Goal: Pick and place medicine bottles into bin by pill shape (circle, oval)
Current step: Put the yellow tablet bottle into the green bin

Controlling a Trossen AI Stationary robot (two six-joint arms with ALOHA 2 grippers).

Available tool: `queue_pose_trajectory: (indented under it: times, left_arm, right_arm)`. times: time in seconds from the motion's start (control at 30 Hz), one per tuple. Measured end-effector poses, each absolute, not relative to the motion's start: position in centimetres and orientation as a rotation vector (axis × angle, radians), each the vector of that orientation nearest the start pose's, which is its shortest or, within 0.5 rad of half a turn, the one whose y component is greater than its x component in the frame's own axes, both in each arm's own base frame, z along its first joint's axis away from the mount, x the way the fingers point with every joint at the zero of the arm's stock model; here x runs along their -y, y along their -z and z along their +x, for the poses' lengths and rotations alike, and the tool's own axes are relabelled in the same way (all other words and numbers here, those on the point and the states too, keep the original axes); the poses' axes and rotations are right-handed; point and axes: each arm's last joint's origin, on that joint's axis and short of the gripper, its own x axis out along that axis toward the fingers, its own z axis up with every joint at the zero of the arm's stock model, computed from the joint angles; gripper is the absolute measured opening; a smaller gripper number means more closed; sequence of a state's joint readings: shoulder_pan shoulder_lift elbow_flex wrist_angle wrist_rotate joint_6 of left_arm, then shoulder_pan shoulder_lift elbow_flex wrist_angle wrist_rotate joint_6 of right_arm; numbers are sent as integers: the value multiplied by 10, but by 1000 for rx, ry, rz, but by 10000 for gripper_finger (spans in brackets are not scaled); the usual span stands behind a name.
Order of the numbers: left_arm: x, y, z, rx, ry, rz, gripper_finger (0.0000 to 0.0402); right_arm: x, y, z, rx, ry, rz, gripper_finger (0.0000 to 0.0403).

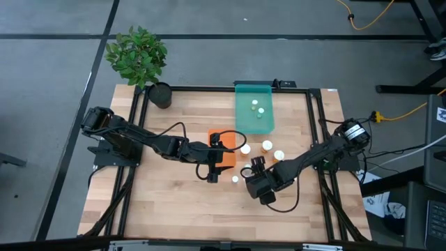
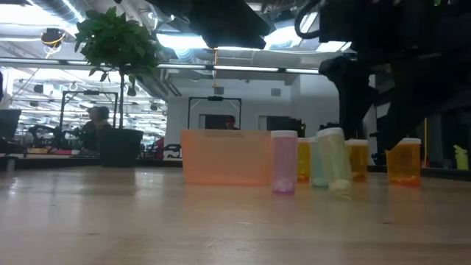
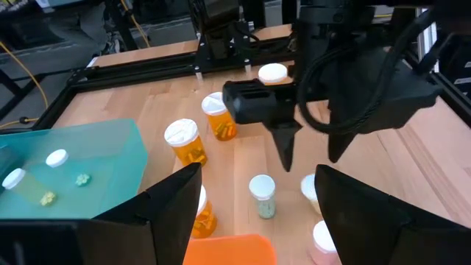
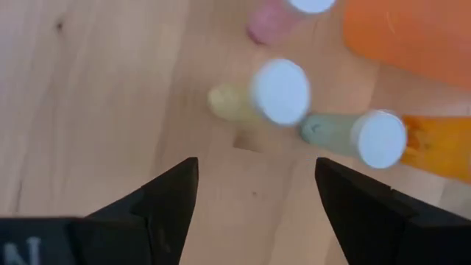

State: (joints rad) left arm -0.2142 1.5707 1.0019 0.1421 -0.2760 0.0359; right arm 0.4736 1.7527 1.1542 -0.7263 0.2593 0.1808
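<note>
Several white-capped medicine bottles stand upright on the wooden table between the arms. Among them are amber ones (image 3: 184,141), a pale green one (image 3: 262,196) and a yellowish one (image 4: 272,94). Two more bottles (image 3: 33,173) lie in the teal bin (image 1: 254,120). My right gripper (image 3: 309,151) hangs open above the group with its fingers pointing down; in its wrist view (image 4: 254,184) the yellowish bottle lies just ahead of the gap. My left gripper (image 3: 254,199) waits open above the orange bin (image 1: 224,157).
A potted plant (image 1: 143,59) stands at the table's far left corner. A black frame (image 1: 317,104) runs round the table top. Bare wood lies toward the near edge (image 1: 209,216). In the low view a person (image 2: 96,121) sits in the room beyond.
</note>
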Motion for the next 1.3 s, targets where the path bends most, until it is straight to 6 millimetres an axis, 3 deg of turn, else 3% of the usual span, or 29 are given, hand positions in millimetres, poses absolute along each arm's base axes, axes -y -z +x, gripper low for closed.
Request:
queue_pose_trajectory:
  times: [0.97,1.3]
  left_arm:
    - [66,-247,340,-415,-54,139,257]
    - [66,-246,340,-416,-54,139,257]
  right_arm:
    - [-151,-190,308,-1108,-154,-298,275]
    - [-148,-176,317,-1119,-164,-336,275]
